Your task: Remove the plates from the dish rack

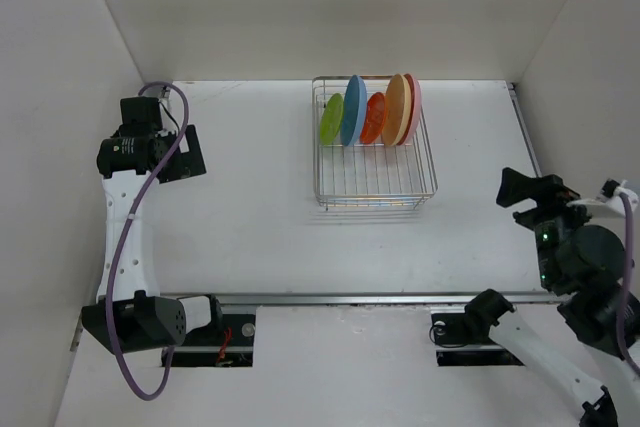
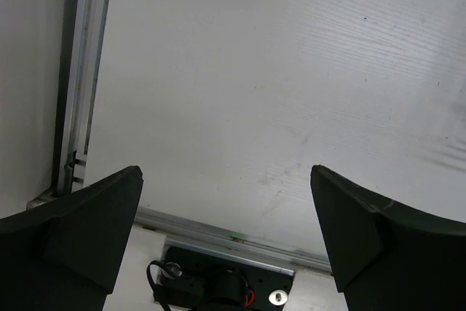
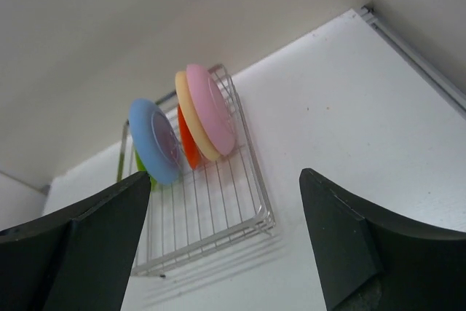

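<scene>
White walls close in a plain white table (image 1: 250, 207), with a metal rail (image 1: 350, 298) running across its near edge. The dish rack (image 1: 375, 182) sits toward the far side, somewhat right of centre. All five plates stand on edge in a row across its far end. From left to right they are the lime green plate (image 1: 331, 119), the blue plate (image 1: 353, 110), the orange-red plate (image 1: 374, 118), the pale yellow-orange plate (image 1: 397, 109) and the pink plate (image 1: 412, 107). The last two sit so close that we cannot tell whether they touch. The near half of the rack holds nothing.

We judge the unloading not yet begun, so the step in hand is the first approach. The right gripper (image 3: 226, 176) is well apart from the rack, at the table's right side. Its wrist view looks straight at the plates, its jaws are spread wide and it holds nothing. The right arm is folded back near its base.

The left gripper (image 2: 224, 180) hangs over bare table at the far left, also wide open and empty. The left arm reaches up the left side, trailing a purple cable (image 1: 125, 237).

The pink plate seems the natural first pick for the right side. That would call for a reach over the rack wall, one finger slipped into the narrow gap beside its neighbour, and a clean lift clear of the prongs.
</scene>
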Controlling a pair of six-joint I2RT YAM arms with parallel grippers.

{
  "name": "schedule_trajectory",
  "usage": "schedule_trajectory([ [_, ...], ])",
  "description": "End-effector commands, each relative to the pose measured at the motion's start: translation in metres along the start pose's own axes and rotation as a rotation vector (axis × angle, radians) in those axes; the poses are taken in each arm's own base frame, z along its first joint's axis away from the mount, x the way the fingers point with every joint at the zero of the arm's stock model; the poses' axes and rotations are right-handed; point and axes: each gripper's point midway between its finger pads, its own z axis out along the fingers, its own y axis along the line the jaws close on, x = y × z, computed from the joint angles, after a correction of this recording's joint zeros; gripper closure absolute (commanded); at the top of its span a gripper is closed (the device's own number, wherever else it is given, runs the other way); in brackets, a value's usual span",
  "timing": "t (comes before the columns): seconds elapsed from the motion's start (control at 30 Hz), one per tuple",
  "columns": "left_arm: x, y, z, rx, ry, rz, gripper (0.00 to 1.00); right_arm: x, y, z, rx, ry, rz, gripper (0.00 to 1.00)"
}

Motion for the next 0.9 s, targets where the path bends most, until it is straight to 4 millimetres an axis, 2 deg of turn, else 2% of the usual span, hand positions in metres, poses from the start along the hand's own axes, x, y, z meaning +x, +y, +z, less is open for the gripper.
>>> schedule_trajectory([
  [0.0,-0.002,-0.003,-0.006,0.03,-0.018,-0.013,0.0,0.026,0.039,0.031,-0.053,0.1,-0.092,0.1],
  [0.03,-0.002,-0.003,-0.006,0.03,-0.018,-0.013,0.0,0.028,0.041,0.031,-0.066,0.108,-0.092,0.1],
  [0.07,-0.001,-0.006,-0.006,0.046,-0.017,-0.013,0.0,0.039,0.056,0.047,-0.065,0.147,-0.134,0.09],
  [0.13,0.002,-0.009,-0.004,0.064,-0.004,-0.002,0.0,0.054,0.074,0.064,-0.085,0.209,-0.204,0.08],
  [0.17,0.002,-0.009,-0.004,0.064,-0.004,-0.002,0.0,0.045,0.09,0.073,-0.09,0.199,-0.195,0.08],
  [0.2,0.005,-0.009,-0.003,0.064,0.004,0.009,0.0,0.069,0.101,0.094,-0.071,0.257,-0.241,0.08],
  [0.27,0.008,-0.009,0.002,0.062,0.024,0.01,0.0,0.081,0.129,0.111,-0.126,0.3,-0.256,0.1],
  [0.3,0.006,-0.009,0.003,0.063,0.015,0.019,0.0,0.095,0.149,0.129,-0.157,0.331,-0.274,0.12],
  [0.33,0.009,-0.008,0.004,0.062,0.024,0.02,0.0,0.097,0.169,0.139,-0.213,0.318,-0.268,0.19],
  [0.37,0.009,-0.008,0.005,0.062,0.024,0.029,0.0,0.107,0.188,0.144,-0.286,0.345,-0.253,0.26],
  [0.4,0.009,-0.008,0.005,0.062,0.024,0.029,0.0,0.107,0.205,0.151,-0.329,0.338,-0.244,0.31],
  [0.43,0.012,-0.008,0.006,0.061,0.033,0.029,0.0,0.129,0.219,0.168,-0.353,0.362,-0.246,0.38],
  [0.47,0.012,-0.008,0.006,0.061,0.033,0.029,0.0,0.138,0.228,0.175,-0.371,0.374,-0.245,0.47],
  [0.5,0.012,-0.008,0.006,0.061,0.033,0.04,0.0,0.148,0.237,0.18,-0.396,0.395,-0.245,0.48],
  [0.53,0.012,-0.008,0.006,0.061,0.033,0.04,0.0,0.165,0.245,0.197,-0.388,0.411,-0.254,0.48],
  [0.6,0.012,-0.008,0.009,0.061,0.042,0.041,0.0,0.182,0.253,0.211,-0.388,0.433,-0.263,0.52],
  [0.63,0.012,-0.008,0.009,0.061,0.042,0.041,0.0,0.178,0.26,0.22,-0.377,0.417,-0.26,0.53],
  [0.67,0.016,-0.008,0.014,0.059,0.063,0.042,0.0,0.205,0.252,0.232,-0.33,0.462,-0.285,0.53],
  [0.73,0.016,-0.008,0.017,0.058,0.074,0.043,0.0,0.213,0.249,0.244,-0.267,0.462,-0.283,0.6],
  [0.77,0.017,-0.008,0.02,0.057,0.084,0.044,0.0,0.22,0.255,0.246,-0.277,0.463,-0.283,0.62],
  [0.8,0.017,-0.008,0.02,0.058,0.084,0.053,0.0,0.216,0.256,0.249,-0.27,0.443,-0.277,0.62],
  [0.83,0.018,-0.008,0.022,0.057,0.095,0.053,0.0,0.225,0.258,0.248,-0.279,0.449,-0.279,0.62],
  [0.87,0.015,-0.008,0.023,0.058,0.086,0.053,0.0,0.225,0.266,0.245,-0.302,0.435,-0.283,0.62],
])
